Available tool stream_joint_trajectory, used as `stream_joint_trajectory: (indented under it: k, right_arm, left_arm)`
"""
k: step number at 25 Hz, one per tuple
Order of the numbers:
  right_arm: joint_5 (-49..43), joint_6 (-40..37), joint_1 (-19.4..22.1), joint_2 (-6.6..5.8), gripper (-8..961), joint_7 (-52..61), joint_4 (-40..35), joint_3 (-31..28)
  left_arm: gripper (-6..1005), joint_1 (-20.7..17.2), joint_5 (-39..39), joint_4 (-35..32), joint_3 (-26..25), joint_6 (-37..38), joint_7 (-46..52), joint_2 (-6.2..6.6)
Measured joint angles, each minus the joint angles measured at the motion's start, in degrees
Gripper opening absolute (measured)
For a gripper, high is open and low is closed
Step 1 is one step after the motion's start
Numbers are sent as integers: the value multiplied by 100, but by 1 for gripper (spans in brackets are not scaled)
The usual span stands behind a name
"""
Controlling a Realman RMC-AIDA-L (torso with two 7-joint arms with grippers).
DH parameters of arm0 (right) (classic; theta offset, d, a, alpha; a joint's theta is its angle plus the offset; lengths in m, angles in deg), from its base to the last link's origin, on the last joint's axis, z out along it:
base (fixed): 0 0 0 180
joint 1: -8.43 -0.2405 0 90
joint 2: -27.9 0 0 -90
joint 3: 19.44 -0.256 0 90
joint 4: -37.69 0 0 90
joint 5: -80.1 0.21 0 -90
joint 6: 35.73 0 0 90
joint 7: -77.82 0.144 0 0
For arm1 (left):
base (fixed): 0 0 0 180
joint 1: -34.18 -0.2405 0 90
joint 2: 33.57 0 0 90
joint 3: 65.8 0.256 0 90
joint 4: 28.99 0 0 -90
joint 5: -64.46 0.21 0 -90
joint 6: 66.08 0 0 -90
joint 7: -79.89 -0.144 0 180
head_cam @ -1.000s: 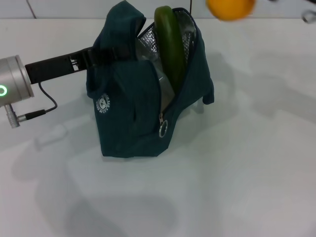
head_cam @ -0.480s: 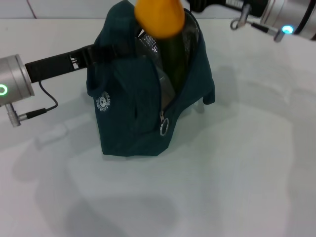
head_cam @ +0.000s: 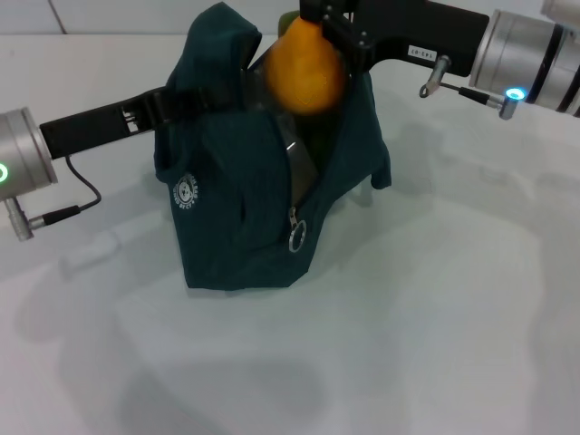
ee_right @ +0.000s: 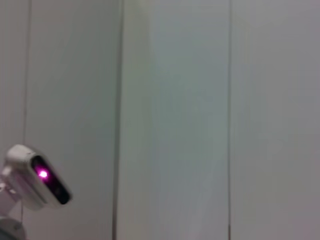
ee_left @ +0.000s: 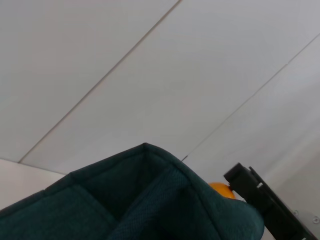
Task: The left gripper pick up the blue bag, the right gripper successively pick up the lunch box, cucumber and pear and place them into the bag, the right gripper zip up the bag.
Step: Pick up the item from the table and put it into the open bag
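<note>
- Over the blue bag's (head_cam: 263, 190) open mouth, our right gripper (head_cam: 328, 32) has carried the pear (head_cam: 304, 74) in from beyond the far rim; jaws clamped on it.
- Beside the bag, our left gripper (head_cam: 172, 101) keeps its jaws pinched on the left-side fabric.
- Behind the pear, the cucumber (head_cam: 288, 20) barely peeks out; next we release, then zip.
</note>
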Motion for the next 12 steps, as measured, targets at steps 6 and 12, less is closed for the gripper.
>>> stream_joint_trajectory:
  k: [6,12]
  right_arm:
    - [-6,95,82,-2,130,327,-42,10]
    - [-63,92,308,-76,214,683,-365,57]
  left_arm:
    - [55,-21,0,0,2,14,0,12]
    - [55,-28,0,0,2,40,0,14]
